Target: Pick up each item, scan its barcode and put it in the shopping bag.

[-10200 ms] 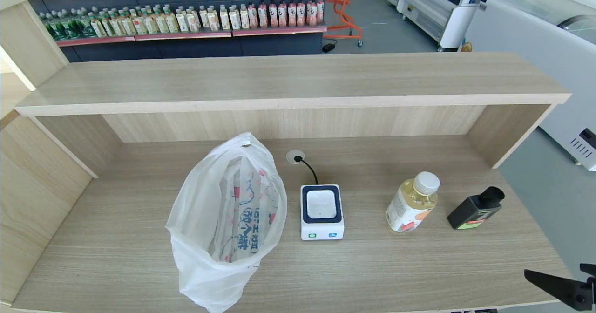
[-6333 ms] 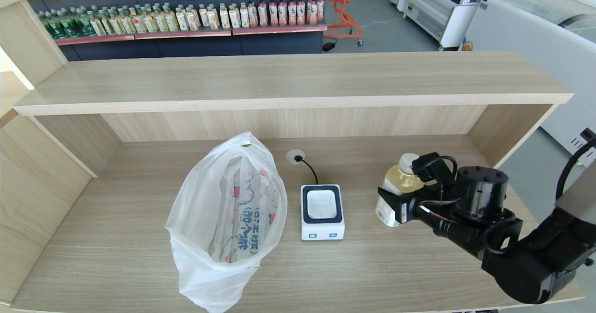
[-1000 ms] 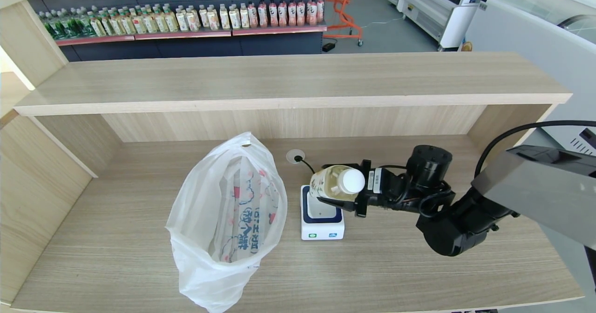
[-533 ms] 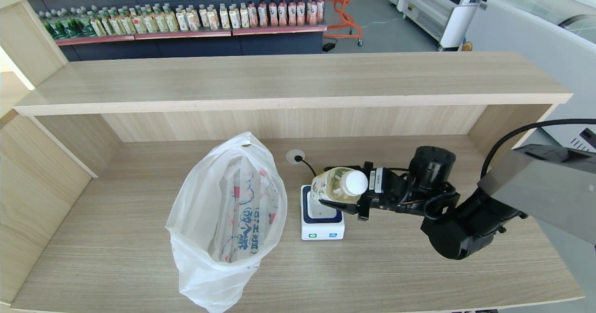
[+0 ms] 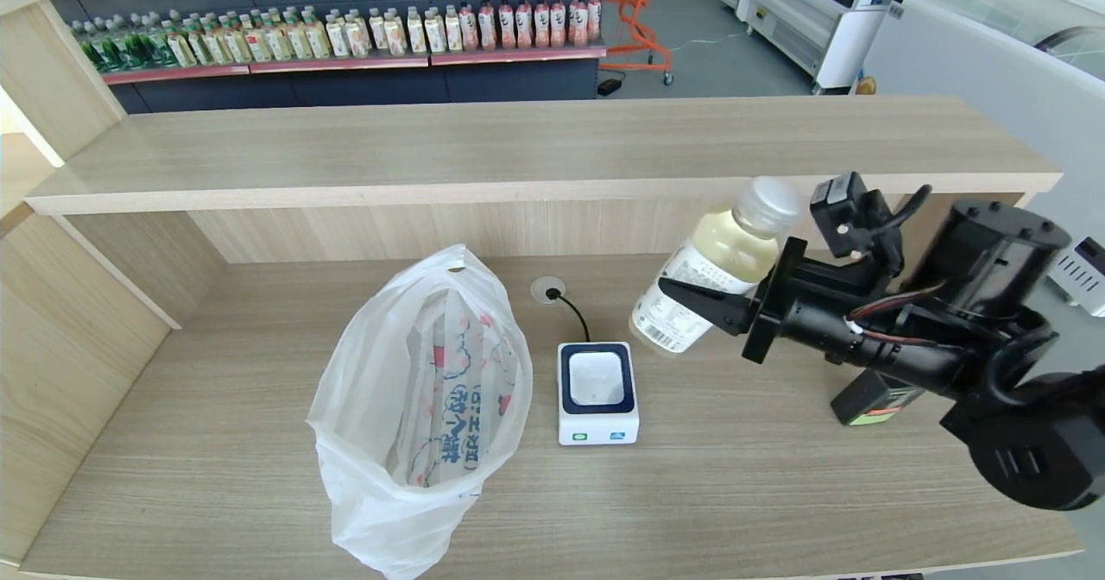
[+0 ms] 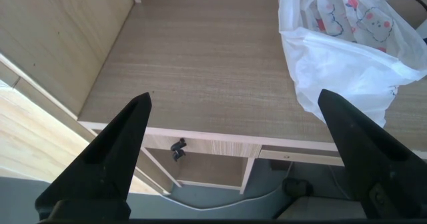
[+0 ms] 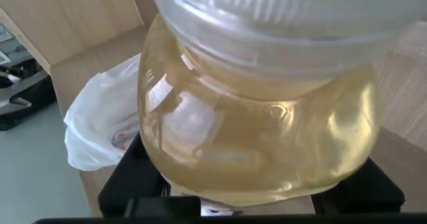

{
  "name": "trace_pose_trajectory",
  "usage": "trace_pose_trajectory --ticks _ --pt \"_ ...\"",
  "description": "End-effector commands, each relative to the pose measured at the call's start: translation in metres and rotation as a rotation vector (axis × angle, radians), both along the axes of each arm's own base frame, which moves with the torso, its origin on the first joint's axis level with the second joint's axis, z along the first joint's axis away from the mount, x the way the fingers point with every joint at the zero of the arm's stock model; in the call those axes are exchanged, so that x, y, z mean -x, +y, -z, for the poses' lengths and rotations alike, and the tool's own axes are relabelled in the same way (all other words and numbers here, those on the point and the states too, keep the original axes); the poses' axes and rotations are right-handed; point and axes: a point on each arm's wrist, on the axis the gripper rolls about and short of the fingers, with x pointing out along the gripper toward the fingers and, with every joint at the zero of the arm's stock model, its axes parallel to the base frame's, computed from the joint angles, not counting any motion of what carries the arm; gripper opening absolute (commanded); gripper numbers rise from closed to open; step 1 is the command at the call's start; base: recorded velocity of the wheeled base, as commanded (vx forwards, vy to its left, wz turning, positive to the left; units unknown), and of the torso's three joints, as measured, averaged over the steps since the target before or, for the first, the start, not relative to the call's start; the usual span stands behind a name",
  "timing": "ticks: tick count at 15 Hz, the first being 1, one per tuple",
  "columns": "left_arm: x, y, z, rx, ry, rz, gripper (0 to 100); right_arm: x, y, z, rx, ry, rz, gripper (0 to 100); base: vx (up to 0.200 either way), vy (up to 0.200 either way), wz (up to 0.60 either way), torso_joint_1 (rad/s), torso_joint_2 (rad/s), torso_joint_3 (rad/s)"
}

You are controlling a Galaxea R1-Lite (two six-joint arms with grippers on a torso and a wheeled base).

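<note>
In the head view, the right gripper (image 5: 718,285) sits at centre right of the frame with its fingers clamped around the middle of the drink bottle (image 5: 710,271). The bottle is held in the air, tilted, with its cap to the upper right and its base to the lower left. That slant probably serves to turn the label's barcode toward the scanner (image 5: 597,393), which lies just below and left of the bottle on the counter (image 5: 760,502). The shopping bag (image 5: 421,407) stands open at lower centre left, just beside the scanner, so the way across looks free apart from the scanner's cable (image 5: 571,312). A black bottle (image 5: 868,400) lies at right, half hidden behind the arm and not yet handled. In the left wrist view, the left gripper (image 6: 233,99) hangs off the counter's near edge with its fingers spread wide and holding nothing, the bag close by. In the right wrist view, the bottle's pale yellow body sits very near the lens, with dark fingers pressed against both sides and the bag beyond
</note>
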Motion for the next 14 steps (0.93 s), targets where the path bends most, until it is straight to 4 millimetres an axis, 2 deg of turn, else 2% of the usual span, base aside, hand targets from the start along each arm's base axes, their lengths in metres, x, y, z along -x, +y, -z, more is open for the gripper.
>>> trace_pose_trajectory --ticks 1,4,6,8,11,14 --pt "0.000 0.000 0.000 0.000 0.000 0.000 100 0.055 -0.026 -0.020 -0.080 0.170 0.110 0 0.000 0.000 0.00 0.000 0.00 0.000" --pt "0.000 0.000 0.000 0.000 0.000 0.000 100 0.068 -0.034 -0.018 -0.093 0.312 0.196 0 0.000 0.000 0.00 0.000 0.00 0.000" --pt "0.000 0.000 0.000 0.000 0.000 0.000 100 0.076 -0.039 -0.023 -0.091 0.324 0.245 0 0.000 0.000 0.00 0.000 0.00 0.000" --pt "0.000 0.000 0.000 0.000 0.000 0.000 100 0.087 -0.046 -0.038 -0.091 0.328 0.259 0 0.000 0.000 0.00 0.000 0.00 0.000" --pt "0.000 0.000 0.000 -0.002 0.000 0.000 100 0.093 -0.049 -0.040 -0.090 0.341 0.263 0 0.000 0.000 0.00 0.000 0.00 0.000" --pt "0.000 0.000 0.000 0.002 0.000 0.000 100 0.094 -0.050 -0.042 -0.137 0.383 0.263 0 -0.200 0.000 0.00 0.002 0.00 0.001"
